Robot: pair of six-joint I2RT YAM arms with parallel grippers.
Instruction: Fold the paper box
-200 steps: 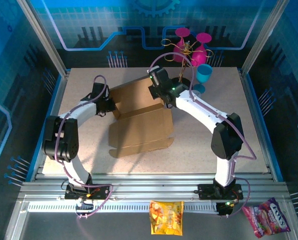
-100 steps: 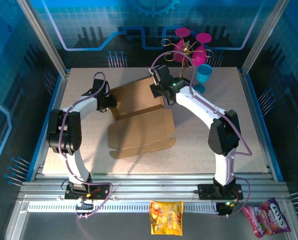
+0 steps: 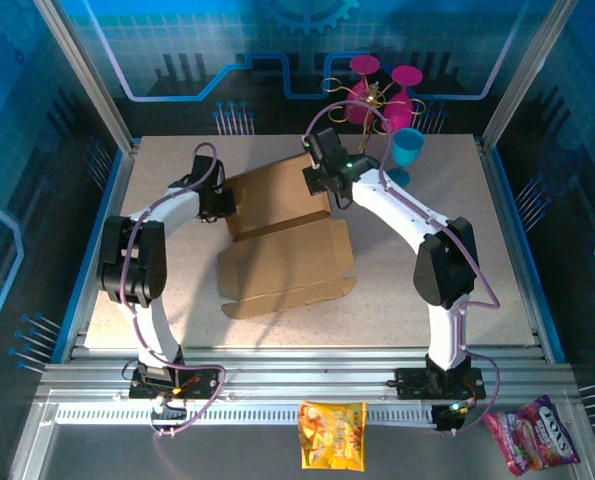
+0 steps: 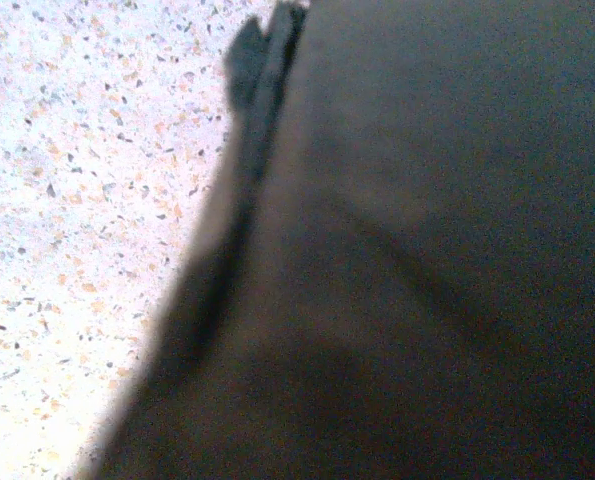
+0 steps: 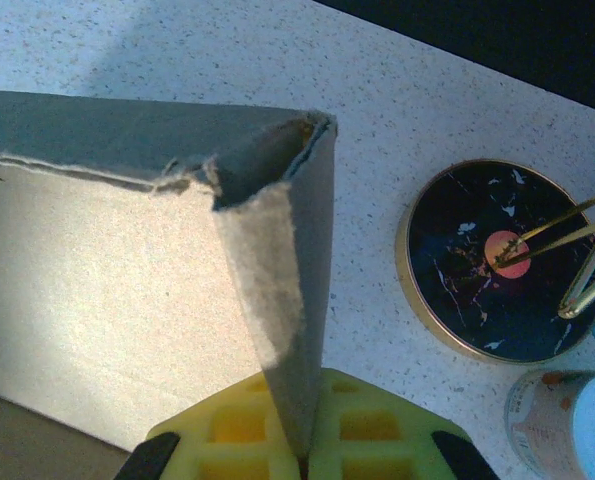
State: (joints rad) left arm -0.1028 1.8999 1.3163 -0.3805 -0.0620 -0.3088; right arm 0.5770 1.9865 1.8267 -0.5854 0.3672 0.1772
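The paper box (image 3: 282,255) is a brown cardboard sheet in mid-table, its front panel flat and its rear panel (image 3: 275,192) tilted up. At that panel's right end my right gripper (image 3: 324,187) holds on. In the right wrist view its yellow fingers (image 5: 227,430) are shut on a thin upright side flap (image 5: 287,300) of the paper box (image 5: 107,290); the right gripper (image 5: 302,455) pinches its edge. My left gripper (image 3: 220,203) is against the panel's left end. Dark, blurred cardboard (image 4: 427,260) hides its fingers in the left wrist view.
Behind the box's right end stand two pink goblets (image 3: 382,85), a gold wire stand (image 3: 365,100) on a black round base (image 5: 492,260), and a blue cup (image 3: 408,148). Two snack packets (image 3: 332,435) (image 3: 532,435) lie beyond the table's front rail. Bare speckled table (image 3: 427,260) lies to the right.
Both grippers have shifted slightly right with the rear panel, and the whole box has slid a little to the right. The left arm's elbow has drawn in.
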